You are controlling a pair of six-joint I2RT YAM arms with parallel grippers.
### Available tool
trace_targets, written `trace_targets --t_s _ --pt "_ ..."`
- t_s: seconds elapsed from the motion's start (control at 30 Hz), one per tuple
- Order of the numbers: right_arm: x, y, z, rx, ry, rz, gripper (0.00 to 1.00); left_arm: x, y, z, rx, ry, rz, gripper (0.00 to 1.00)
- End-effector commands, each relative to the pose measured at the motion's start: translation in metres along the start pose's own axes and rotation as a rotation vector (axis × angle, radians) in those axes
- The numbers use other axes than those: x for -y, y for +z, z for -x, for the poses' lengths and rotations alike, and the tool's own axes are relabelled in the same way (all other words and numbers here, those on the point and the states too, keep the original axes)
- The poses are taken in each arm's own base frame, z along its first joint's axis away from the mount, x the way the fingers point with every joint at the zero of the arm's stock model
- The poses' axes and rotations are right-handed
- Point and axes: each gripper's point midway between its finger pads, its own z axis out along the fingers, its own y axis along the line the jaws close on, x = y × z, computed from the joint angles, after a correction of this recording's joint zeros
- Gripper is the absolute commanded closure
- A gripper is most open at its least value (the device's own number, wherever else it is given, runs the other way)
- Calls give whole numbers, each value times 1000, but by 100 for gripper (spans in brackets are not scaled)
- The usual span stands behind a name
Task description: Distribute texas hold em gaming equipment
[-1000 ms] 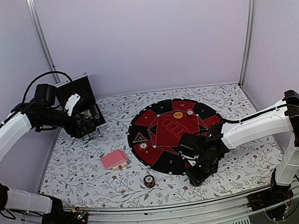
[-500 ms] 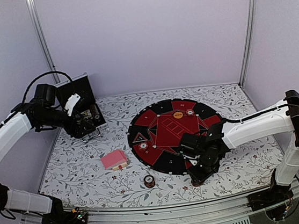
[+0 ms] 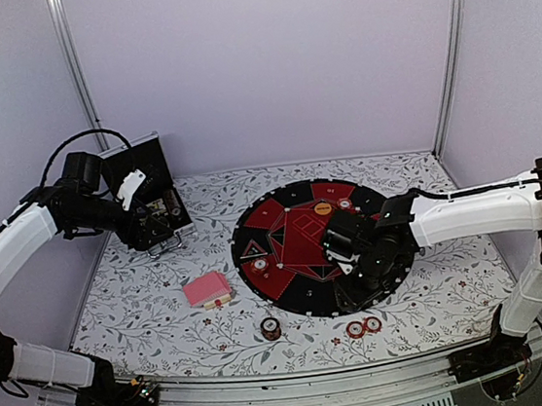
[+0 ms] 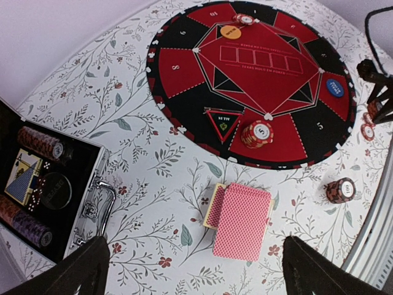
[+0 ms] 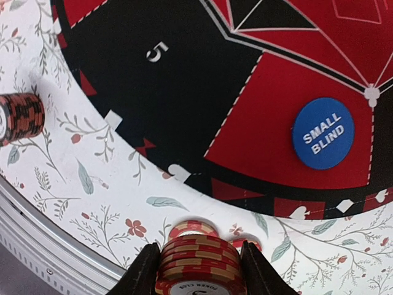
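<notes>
At the counter's (image 3: pixel 167 323) near edge, right of ctr, the right claw (image 5: pixel 198 273) is gripping a chip stack (image 5: pixel 198 253), red-and-cream, w/ jaws part-closed and pressing on its sides. Two loose chips (image 5: pixel 192 229) are lying flat on the counter just beneath it, beside the mat's (image 5: pixel 153 110) rim.

Step in hand, prob.: dealing chips out to the seats. This stack looks to be heading for the black "5" segment or the red one w/ the blue disc (image 5: pixel 323 133). The next move is calling for a level carry over the rim and a gentle set-down so nothing is toppling. The loose pair will need collecting after.

The left claw (image 4: pixel 196 246) is hanging wide open, holding nothing, over the far-left corner by the open case (image 4: pixel 37 184), which is holding more chips. Cards (image 4: pixel 241 222) are lying pink-side up left of the mat. A brown stack (image 4: pixel 339 190) is standing by the near edge. Another stack (image 4: pixel 256 133) and the orange disc (image 4: pixel 231 32) are sitting on the mat.

The counter is wearing a floral-print cover. Plain lilac walls w/ metal posts are closing it in.
</notes>
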Motion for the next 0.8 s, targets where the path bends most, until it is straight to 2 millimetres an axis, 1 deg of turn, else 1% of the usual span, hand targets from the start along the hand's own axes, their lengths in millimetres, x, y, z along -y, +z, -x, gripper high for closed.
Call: trace_targets --t_s 0.0,0.17,0.23,0.33,0.43,0.57,0.77 --pt "26 -22 23 65 58 -16 59 6 -5 5 12 25 -12 0" --pt "76 -26 40 107 163 -75 61 7 -4 4 10 23 -18 0" --pt "92 -28 46 129 202 -88 62 7 -4 4 9 23 -15 0" --pt "113 -24 47 135 246 -112 62 7 -4 4 8 25 -13 0" --pt "127 -15 46 132 272 -129 62 7 -5 4 11 27 -13 0" --pt "141 1 42 116 302 -140 62 7 -4 4 11 26 -16 0" --pt "152 18 39 98 320 -157 62 8 -3 4 9 27 -21 0"
